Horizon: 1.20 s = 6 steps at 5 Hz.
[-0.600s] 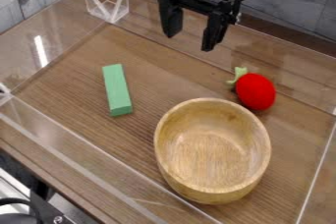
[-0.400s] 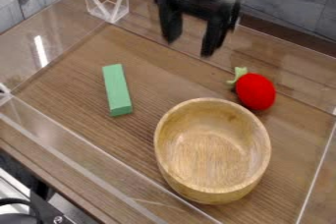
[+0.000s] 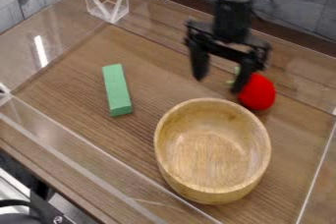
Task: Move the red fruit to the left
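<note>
The red fruit [image 3: 257, 92] is a small bright red ball lying on the wooden table at the right, just behind the bowl. My gripper [image 3: 225, 72] hangs pointing straight down, low over the table, just left of the fruit. Its two black fingers stand apart and hold nothing. The right finger [image 3: 246, 72] overlaps the fruit's left edge in the picture and hides that side of it; I cannot tell whether they touch.
A round wooden bowl [image 3: 213, 149] sits in front of the gripper and the fruit. A green block [image 3: 118, 89] lies at the left. Clear plastic walls [image 3: 53, 46] ring the table.
The gripper has moved from the back of the table toward the right and front, coming down beside the red fruit. Its jaws stayed open. The fruit, bowl and block have not moved.
</note>
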Motion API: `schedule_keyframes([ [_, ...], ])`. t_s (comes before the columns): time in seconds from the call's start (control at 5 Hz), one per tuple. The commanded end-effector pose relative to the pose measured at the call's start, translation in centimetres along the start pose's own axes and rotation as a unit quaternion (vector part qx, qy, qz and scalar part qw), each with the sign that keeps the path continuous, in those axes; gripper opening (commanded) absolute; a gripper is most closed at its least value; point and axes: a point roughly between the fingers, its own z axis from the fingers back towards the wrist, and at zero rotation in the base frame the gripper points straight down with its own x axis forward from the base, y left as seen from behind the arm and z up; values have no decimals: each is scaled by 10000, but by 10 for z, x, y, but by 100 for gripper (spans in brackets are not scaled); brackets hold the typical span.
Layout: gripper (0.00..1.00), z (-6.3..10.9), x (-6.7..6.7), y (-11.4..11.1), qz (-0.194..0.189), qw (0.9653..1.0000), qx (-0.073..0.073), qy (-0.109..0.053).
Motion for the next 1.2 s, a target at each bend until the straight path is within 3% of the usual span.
schedule_keyframes([
  [0.0,100,11,23,-27,-122,9989,-90,-451],
  [0.4,100,19,15,-21,277,9971,-235,-667],
  [0.8,100,1,24,-20,442,9954,-250,-813],
  [1.0,100,-6,36,-24,576,9946,-229,-833],
])
